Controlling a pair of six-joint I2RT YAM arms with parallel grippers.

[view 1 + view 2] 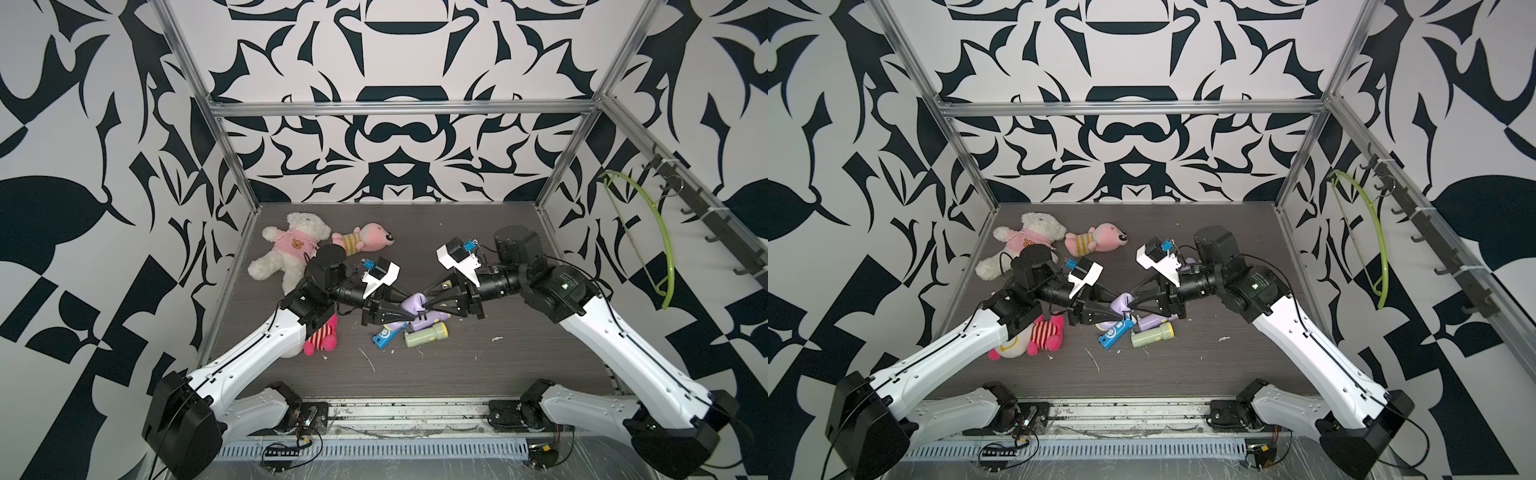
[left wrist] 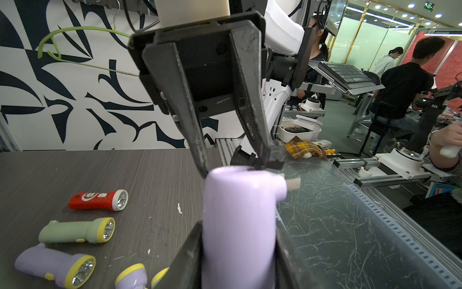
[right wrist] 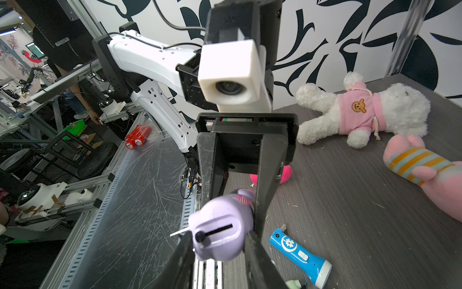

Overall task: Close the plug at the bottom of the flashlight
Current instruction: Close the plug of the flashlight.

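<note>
We judge the plug-closing step in hand: left pincer [image 2: 238, 222] clamped on the purple flashlight [image 1: 415, 300] held above the bench [image 1: 457, 353], right pincer [image 3: 217, 240] bracketing its base, whether squeezing we cannot tell; next, the protruding plug [image 3: 178, 232] needs folding flush.

Lighting bright and even, from overhead. Shadows on the table [image 1: 457, 365] are faint and soft-edged. Both top views bow little, if at all, toward their edges. In the left wrist view the purple flashlight [image 2: 240, 225] is slightly soft, and the ceiling lamps [image 2: 405, 15] beyond it glare.
</note>
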